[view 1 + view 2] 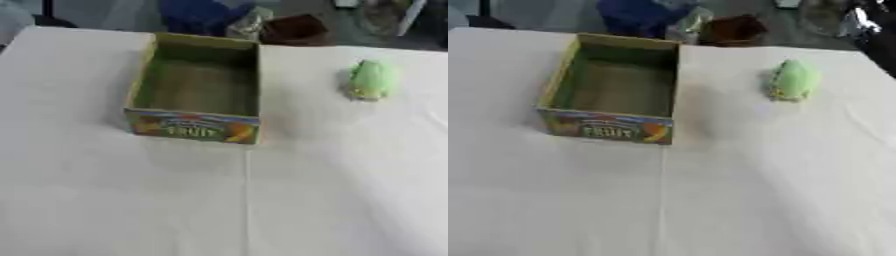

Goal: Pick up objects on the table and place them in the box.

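An open cardboard box [194, 126] with a colourful fruit print on its front wall stands on the white table, left of centre; its inside shows only a bare brown floor. A pale green, rounded object [372, 79] lies on the table to the right of the box, well apart from it. Neither of my hands shows in either eye view.
The table is covered by a white cloth [262, 200] with a fold line running down from the box. Beyond the far edge stand a blue thing [197, 15], a dark brown thing [296, 30] and some shiny clutter [852, 20].
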